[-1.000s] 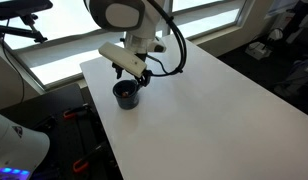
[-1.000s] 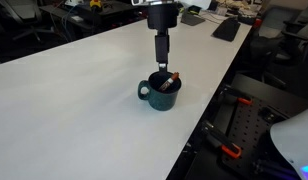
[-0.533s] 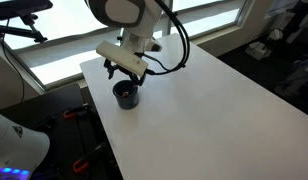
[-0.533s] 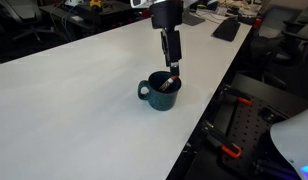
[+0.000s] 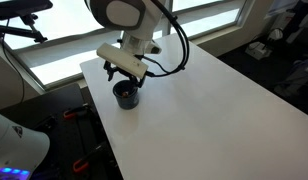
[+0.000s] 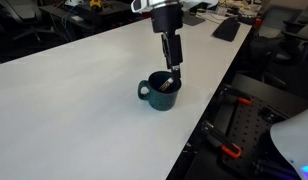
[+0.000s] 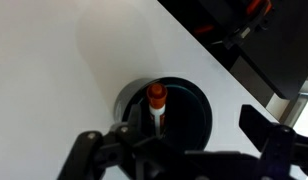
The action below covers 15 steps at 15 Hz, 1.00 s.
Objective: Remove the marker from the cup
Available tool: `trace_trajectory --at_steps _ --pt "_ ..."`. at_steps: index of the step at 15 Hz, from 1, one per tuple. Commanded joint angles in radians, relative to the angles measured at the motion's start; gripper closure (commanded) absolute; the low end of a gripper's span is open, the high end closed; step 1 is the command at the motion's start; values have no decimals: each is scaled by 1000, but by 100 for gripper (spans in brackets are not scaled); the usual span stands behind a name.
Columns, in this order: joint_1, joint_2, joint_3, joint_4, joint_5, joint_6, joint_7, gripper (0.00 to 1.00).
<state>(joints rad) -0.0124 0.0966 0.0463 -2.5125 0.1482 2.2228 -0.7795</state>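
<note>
marker (image 7: 155, 104) stands inside the mug (image 6: 160, 92), red end up, near the edge of the white desk (image 6: 74, 90). your gripper (image 6: 175, 68) hangs right above it, jaws wide open, so closing them on it and then lifting straight should clear the rim.

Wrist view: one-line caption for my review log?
Looking down past the claw at the marker, red end up, inside the dark cup on the white table.

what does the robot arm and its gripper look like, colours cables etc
The arm is glossy white with rounded segments and a dark round cap at a joint. A black cable loops from it to the wrist. The gripper is black below a pale wrist block, with slim dark fingers. No markings are readable.
</note>
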Motion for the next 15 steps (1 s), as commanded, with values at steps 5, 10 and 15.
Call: trace_trajectory --at_steps 5,10,15 --pt "13 137 14 16 -111 69 5 42" --pt "12 165 27 27 -140 61 12 78" --pt "12 164 29 28 -158 63 14 100"
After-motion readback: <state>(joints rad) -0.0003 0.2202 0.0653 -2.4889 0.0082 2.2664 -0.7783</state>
